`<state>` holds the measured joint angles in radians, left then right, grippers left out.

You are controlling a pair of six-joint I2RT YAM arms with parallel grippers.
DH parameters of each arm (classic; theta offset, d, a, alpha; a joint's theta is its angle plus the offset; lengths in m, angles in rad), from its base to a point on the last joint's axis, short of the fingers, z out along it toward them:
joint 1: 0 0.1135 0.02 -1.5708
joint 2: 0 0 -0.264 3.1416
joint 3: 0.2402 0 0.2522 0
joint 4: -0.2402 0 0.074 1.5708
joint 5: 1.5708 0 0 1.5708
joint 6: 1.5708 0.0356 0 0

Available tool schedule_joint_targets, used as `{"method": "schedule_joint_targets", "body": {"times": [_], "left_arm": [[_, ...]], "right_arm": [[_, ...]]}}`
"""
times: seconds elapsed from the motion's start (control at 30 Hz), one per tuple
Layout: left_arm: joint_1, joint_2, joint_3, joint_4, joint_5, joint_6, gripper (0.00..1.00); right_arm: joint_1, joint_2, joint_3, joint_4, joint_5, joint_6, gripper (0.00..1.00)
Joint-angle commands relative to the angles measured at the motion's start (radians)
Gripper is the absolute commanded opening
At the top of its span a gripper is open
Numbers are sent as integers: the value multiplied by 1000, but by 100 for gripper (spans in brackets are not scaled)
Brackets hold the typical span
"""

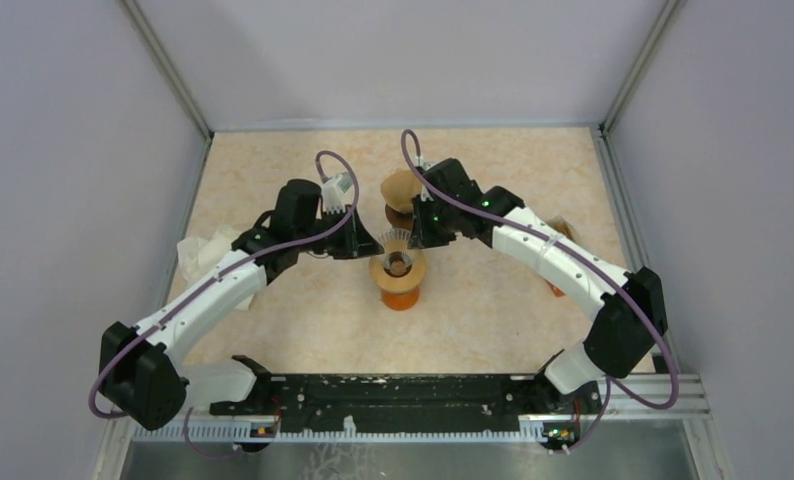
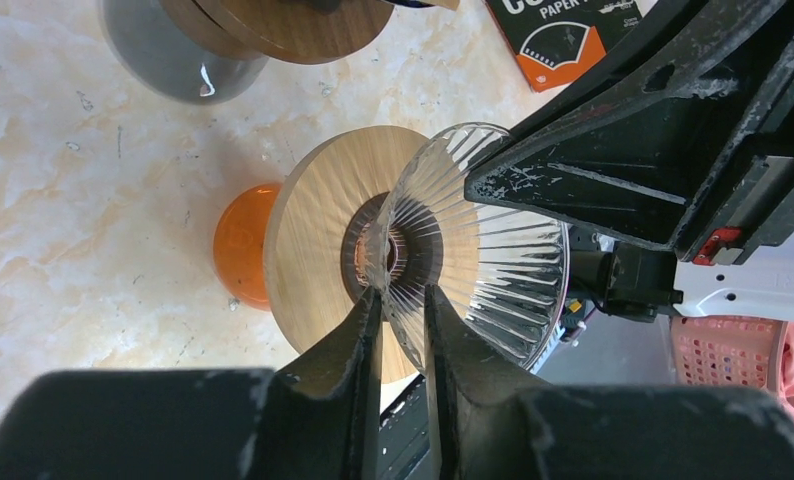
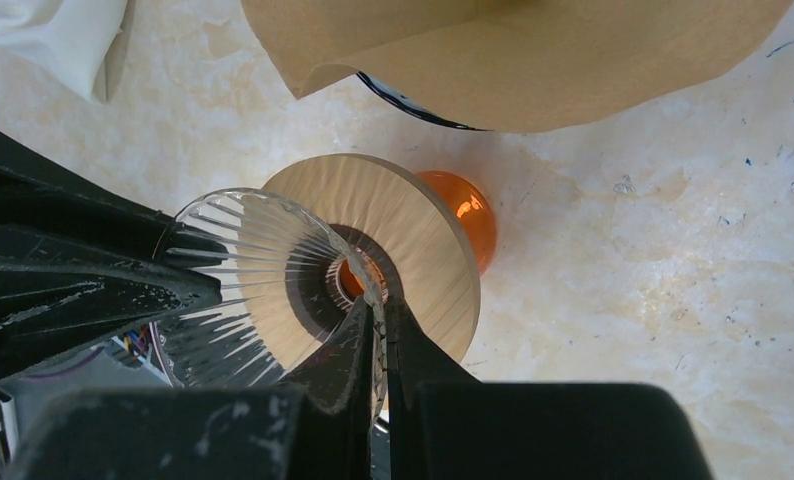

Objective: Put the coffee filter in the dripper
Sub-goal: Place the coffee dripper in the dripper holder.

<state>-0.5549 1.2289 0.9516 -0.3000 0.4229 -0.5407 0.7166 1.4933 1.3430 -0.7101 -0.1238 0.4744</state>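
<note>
My right gripper is pinched tight on the glass rim of the dripper, with the ribbed wall caught between its two fingers. My left gripper comes at the dripper from the opposite side. Its fingers are narrowly apart and straddle the rim there, the gap between them wider than the glass, so it is not clamped. The dripper's wooden collar sits on an orange cup directly beneath it. The coffee filter, a brown paper cone, is not in the dripper. It rests just beyond the dripper, on the side away from my bases, on top of a second vessel with a wooden disc of its own. A black-and-orange filter box lies to the right of the dripper.
</note>
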Motion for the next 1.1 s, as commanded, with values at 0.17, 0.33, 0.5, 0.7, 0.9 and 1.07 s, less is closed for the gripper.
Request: {"method": "schedule_joint_targets", "body": {"times": [0.17,0.33,0.5,0.7,0.9,1.07], "left_arm": [[-7,28,29,-51,-40,47,14],[-17,34,24,-76,-48,54,8],[-27,27,2,-85,-61,55,7],[-57,16,-26,-85,-97,49,6],[-96,14,-30,-99,-142,47,5],[-124,21,-25,-103,-170,50,5]], "right_arm": [[30,14,-29,-63,78,-41,0],[45,26,-33,-69,93,-45,0],[71,38,-34,-77,127,-54,0],[97,40,-65,-69,154,-60,0],[110,34,-130,-35,165,-64,0],[114,24,-179,-7,166,-62,0]]}}
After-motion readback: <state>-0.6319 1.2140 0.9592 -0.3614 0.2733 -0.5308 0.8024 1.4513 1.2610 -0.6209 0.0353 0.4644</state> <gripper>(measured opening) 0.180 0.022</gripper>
